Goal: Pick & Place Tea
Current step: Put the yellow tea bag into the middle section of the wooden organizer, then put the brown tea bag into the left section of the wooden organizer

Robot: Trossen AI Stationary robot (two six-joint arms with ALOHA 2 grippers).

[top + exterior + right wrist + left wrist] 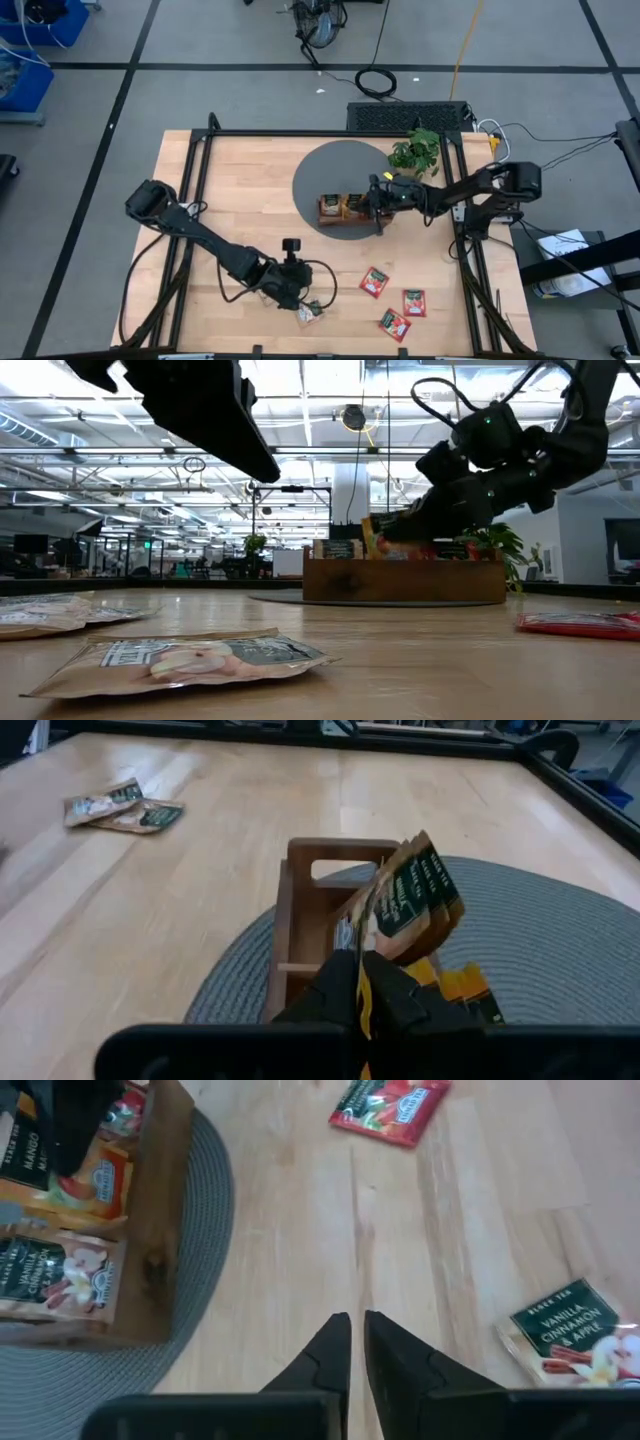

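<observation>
A brown wooden tray [345, 211] sits on a round grey mat [320, 170] and holds orange and beige sachets. My right gripper [374, 200] is above the tray's middle, shut on an orange sachet [371, 538]. Beige sachets [412, 898] stand fanned in the compartment ahead of it. My left gripper [355, 1322] is shut, empty, and hovers over bare wood near the near edge. A beige sachet [572, 1335] lies flat beside it [311, 315]. Three red sachets [374, 282] [414, 302] [393, 324] lie flat to the right of it. My right gripper pinches the orange sachet between its two fingers; only a thin orange edge [363, 992] shows between them. The fingers [405, 525] come slanting down from the table's right side. The sachet stands upright, its lower part behind the tray's wall [400, 580].
A small green plant [417, 152] stands at the mat's far right, just behind my right arm. A black frame rail [300, 133] runs round the table. More beige sachets [40, 612] lie near the near edge. Bare wood stretches left of the mat.
</observation>
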